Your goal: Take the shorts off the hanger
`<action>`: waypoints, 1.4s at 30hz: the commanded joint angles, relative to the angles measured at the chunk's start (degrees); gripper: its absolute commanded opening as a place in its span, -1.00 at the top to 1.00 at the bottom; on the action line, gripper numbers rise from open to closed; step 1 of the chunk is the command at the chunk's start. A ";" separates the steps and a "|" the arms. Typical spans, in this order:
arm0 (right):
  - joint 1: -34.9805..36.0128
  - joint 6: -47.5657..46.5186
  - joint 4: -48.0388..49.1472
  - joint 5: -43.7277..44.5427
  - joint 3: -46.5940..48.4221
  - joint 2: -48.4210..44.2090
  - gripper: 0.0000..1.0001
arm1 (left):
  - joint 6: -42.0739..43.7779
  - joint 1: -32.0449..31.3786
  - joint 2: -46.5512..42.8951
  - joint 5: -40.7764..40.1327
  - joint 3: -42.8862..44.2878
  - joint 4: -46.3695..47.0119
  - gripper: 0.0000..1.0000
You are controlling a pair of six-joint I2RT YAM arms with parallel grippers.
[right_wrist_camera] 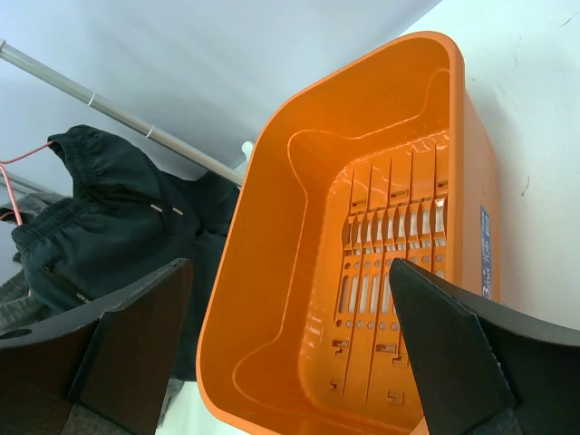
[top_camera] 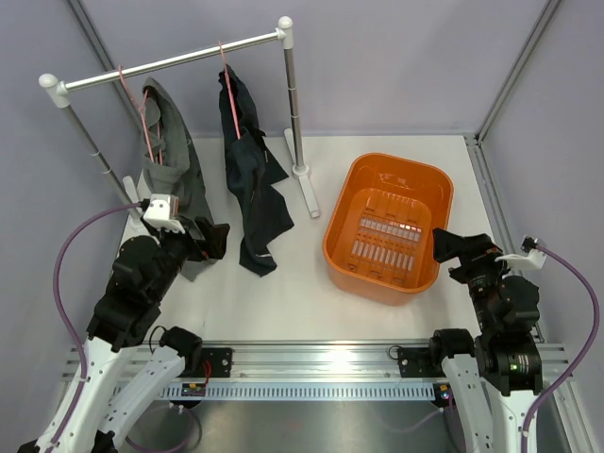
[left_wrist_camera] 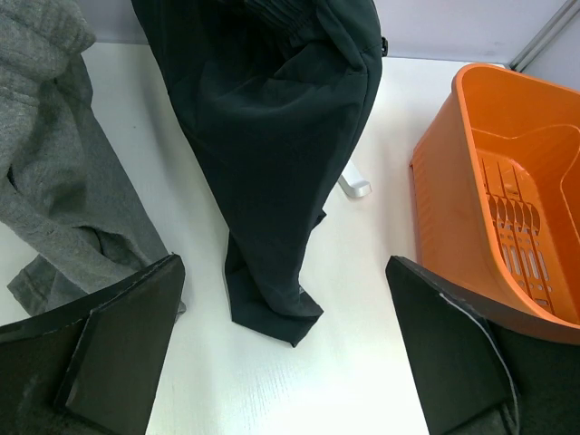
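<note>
Both shorts hang from pink hangers (top_camera: 226,80) on the rail (top_camera: 170,61) at the far left of the surface (top_camera: 293,293). Grey shorts (top_camera: 177,175) are on the left, dark shorts (top_camera: 253,184) just right of them, the two apart. The lower ends of both reach the surface; the dark hem lies crumpled on it, nearer than the rack's foot.

Left pincer (left_wrist_camera: 284,272) is spread wide and pinches nothing. It is held well above the surface at the near end of the grey shorts. In the left wrist view we see grey cloth just beside its left finger (left_wrist_camera: 118,344); we cannot tell if they touch. The dark hem lies between the two fingers but beyond them.

Right pincer (right_wrist_camera: 290,267) is spread wide too, empty, and faces the orange basket (top_camera: 351,193) from that basket's near right side. The basket stands on the right of the surface, well apart from both shorts.
</note>
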 commanded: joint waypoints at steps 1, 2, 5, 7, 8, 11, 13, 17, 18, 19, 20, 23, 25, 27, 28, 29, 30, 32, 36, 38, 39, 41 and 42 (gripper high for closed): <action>-0.31 0.16 1.90 0.24 0.87 -1.02 -0.99 | -0.53 0.24 -0.34 1.01 0.09 3.17 -0.98; -0.22 0.24 1.72 0.59 0.96 -1.28 -0.99 | -0.45 0.24 -0.34 1.01 0.09 3.17 -0.98; -0.22 -0.02 0.76 1.29 1.14 -1.46 -0.99 | -0.27 0.24 -0.25 1.36 0.18 3.35 -0.98; -0.22 -0.11 0.40 1.38 1.40 -1.11 -0.99 | -0.18 0.24 -0.34 1.54 0.18 3.52 -0.98; -0.31 -0.19 0.40 1.38 1.31 -0.94 -0.99 | -0.10 0.24 -0.34 1.71 0.18 3.70 -0.98; -0.31 -0.11 0.40 1.03 1.40 -0.50 -0.99 | -0.09 0.24 -0.34 1.71 0.79 4.40 -0.98; -0.22 -0.19 0.49 0.86 1.49 -0.32 -0.99 | -0.79 0.24 0.09 0.57 2.37 3.96 -0.98; -0.22 -0.11 0.49 0.59 1.49 0.38 -0.99 | -2.64 0.24 3.43 -3.29 9.56 2.47 -0.98; -0.22 -0.02 0.75 0.24 1.23 0.64 -0.99 | -3.08 0.24 4.66 -3.99 14.02 1.25 -0.98; -0.31 0.15 0.84 -0.02 1.14 0.73 -0.99 | -3.69 0.24 7.71 -5.05 16.50 0.37 -0.98; -0.22 0.42 1.27 -0.55 0.96 0.73 -0.99 | -3.78 0.24 9.48 -5.32 19.05 -0.25 -0.98; -0.22 0.77 2.16 -1.25 0.17 0.82 -0.99 | -3.96 0.24 15.29 -7.77 26.97 -1.22 -0.98; -0.22 0.77 2.07 -1.43 0.08 1.00 -0.99 | -3.26 0.24 19.58 -12.25 32.14 -2.19 -0.98; -0.31 0.68 2.16 -1.61 0.17 1.35 -0.99 | -2.56 0.24 22.85 -19.07 35.49 -3.94 -0.98; -0.22 0.60 2.24 -1.61 0.17 1.44 -0.99 | -2.47 0.24 26.17 -21.82 38.73 -4.82 -0.98; -0.31 0.68 2.25 -1.61 0.17 1.70 -0.99 | -2.38 0.24 27.94 -24.28 40.41 -5.78 -0.98; -0.22 0.68 2.42 -1.61 0.08 1.79 -0.99 | -2.12 0.32 29.44 -29.26 41.91 -7.62 -0.98; -0.31 1.03 3.12 -3.35 0.17 2.40 -0.99 | -1.50 1.55 33.12 -31.59 45.51 -9.13 -0.98; -0.22 0.69 3.56 -5.64 1.65 4.95 -0.99 | -5.09 11.99 38.58 -19.87 51.32 -13.34 -0.98; -0.31 -0.01 3.56 -6.17 2.71 6.61 -0.99 | -5.63 16.14 40.43 -17.37 53.78 -14.66 -0.98; -0.22 -0.02 3.65 -6.44 2.81 7.06 -0.99 | -5.46 16.67 41.57 -17.19 54.05 -14.67 -0.98; -0.31 -0.02 4.96 -7.40 2.55 7.76 -0.99 | -5.28 18.16 42.28 -17.10 54.14 -14.32 -0.98; -0.31 0.15 5.58 -7.84 1.67 7.94 -0.99 | -5.02 18.69 42.72 -16.57 54.06 -13.45 -0.98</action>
